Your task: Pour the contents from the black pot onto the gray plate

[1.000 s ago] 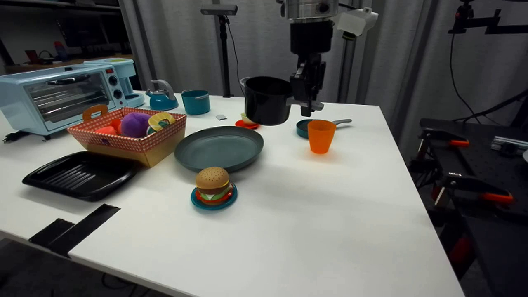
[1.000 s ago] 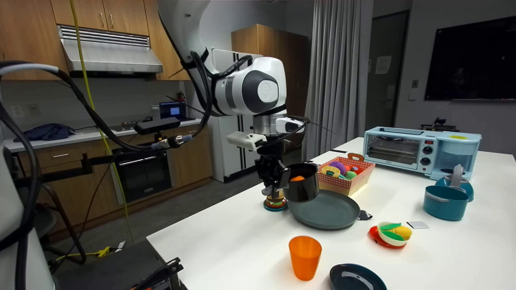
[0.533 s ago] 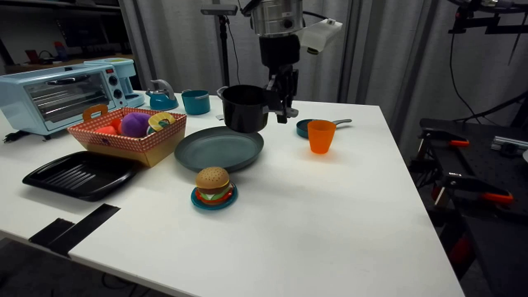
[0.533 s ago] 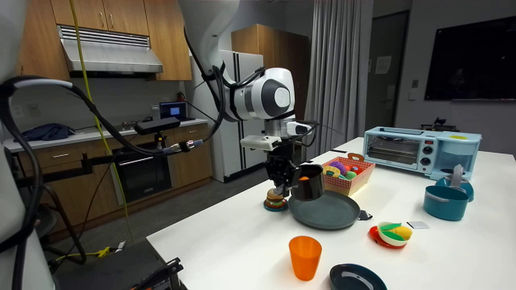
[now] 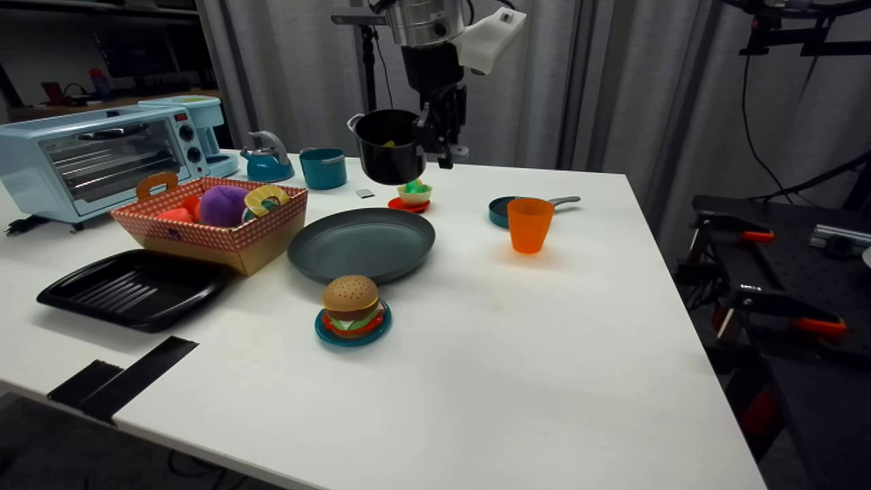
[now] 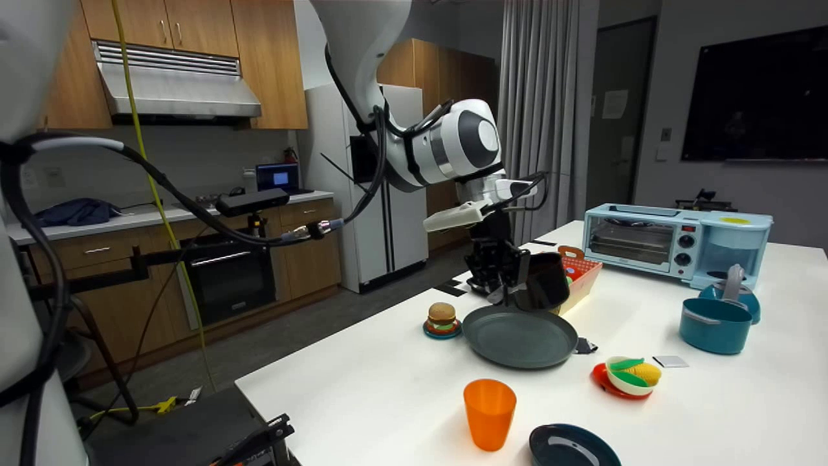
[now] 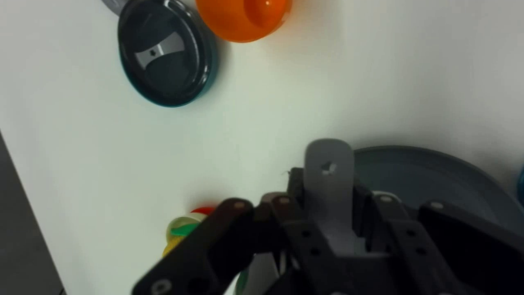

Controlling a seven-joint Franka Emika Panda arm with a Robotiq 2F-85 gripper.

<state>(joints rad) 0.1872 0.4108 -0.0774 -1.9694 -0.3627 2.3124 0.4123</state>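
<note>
My gripper (image 5: pixel 441 146) is shut on the grey handle (image 7: pixel 328 176) of the black pot (image 5: pixel 395 158) and holds the pot in the air. The pot's mouth leans toward the camera in that exterior view, and a small yellow-green piece of the contents (image 5: pixel 389 143) shows inside. In an exterior view the pot (image 6: pixel 544 285) turns its outside to the camera, so its inside is hidden. The gray plate (image 5: pixel 360 245) lies bare on the table below the pot's level; part of the plate (image 7: pixel 430 176) also shows in the wrist view.
A toy burger on a blue saucer (image 5: pixel 352 309), a checkered basket (image 5: pixel 224 224) and a black tray (image 5: pixel 136 289) stand around the plate. An orange cup (image 6: pixel 490 414), a small pan (image 7: pixel 168 53) and a bowl with toy corn (image 6: pixel 632 375) are also on the table.
My gripper has carried the pot left in an exterior view, first lower, then higher. The pot has tilted, and the orange piece seen inside earlier is now hidden.
</note>
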